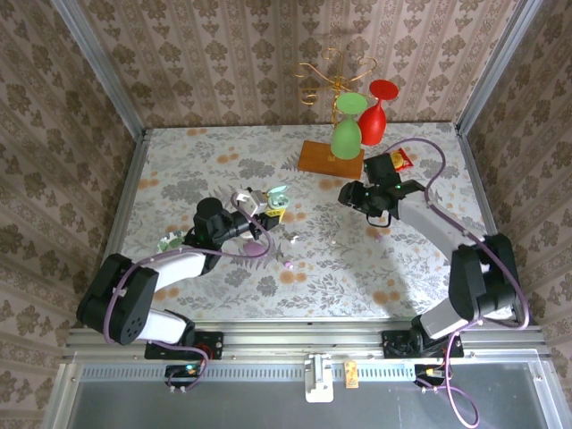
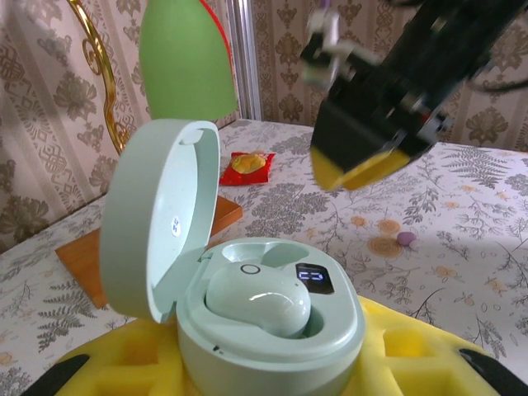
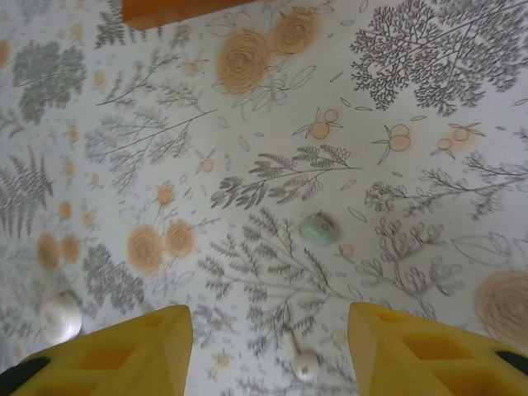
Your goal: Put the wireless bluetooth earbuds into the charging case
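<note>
inside green case, one earbud

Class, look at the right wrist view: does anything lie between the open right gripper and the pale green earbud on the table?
Nothing upright blocks it. A small white bit lies on the table between the fingers of the right gripper, nearer than the pale green earbud. A grasp might catch it.

Green glass, red glass — inverted, by an orange board
</note>
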